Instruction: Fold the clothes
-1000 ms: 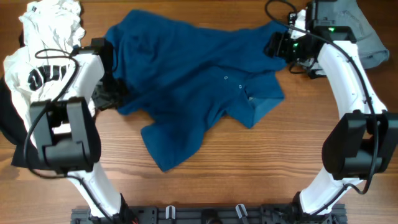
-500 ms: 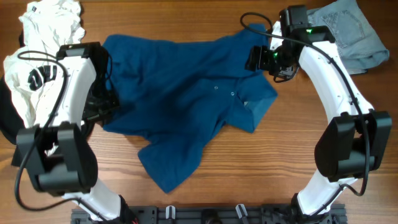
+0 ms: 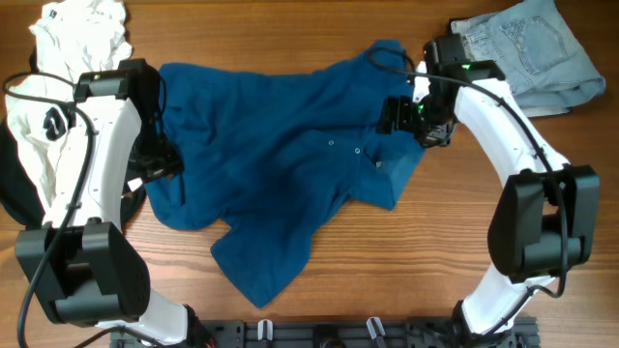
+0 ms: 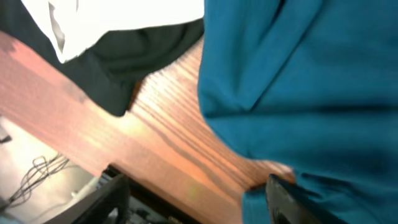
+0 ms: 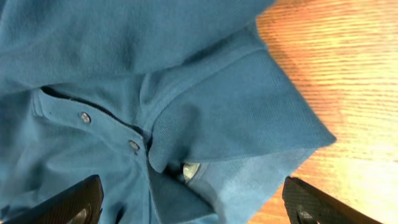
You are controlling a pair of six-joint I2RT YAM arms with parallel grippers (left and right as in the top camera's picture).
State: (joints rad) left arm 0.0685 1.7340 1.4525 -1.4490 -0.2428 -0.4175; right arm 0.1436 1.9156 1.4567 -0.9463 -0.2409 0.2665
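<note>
A large teal-blue shirt (image 3: 290, 164) lies spread and rumpled across the middle of the table. My left gripper (image 3: 155, 159) hovers at its left edge. In the left wrist view this gripper (image 4: 199, 208) is open, bare wood between its fingers and the shirt's edge (image 4: 298, 74) by the right finger. My right gripper (image 3: 406, 121) is over the shirt's collar. The right wrist view shows it (image 5: 196, 208) open wide, straddling the collar (image 5: 236, 118) and button placket (image 5: 84, 117). A white tee (image 3: 58, 77) lies far left, jeans (image 3: 527, 53) far right.
A black garment (image 3: 12, 193) sits under the white tee at the left table edge and shows in the left wrist view (image 4: 130, 68). The table's edge and cables (image 4: 37, 174) are close to the left gripper. The arm bases stand at the front edge (image 3: 319, 333).
The left gripper has gone from shut to open and let go of the shirt's left edge. The right arm has moved left and toward the front, and the shirt has shifted with it.
</note>
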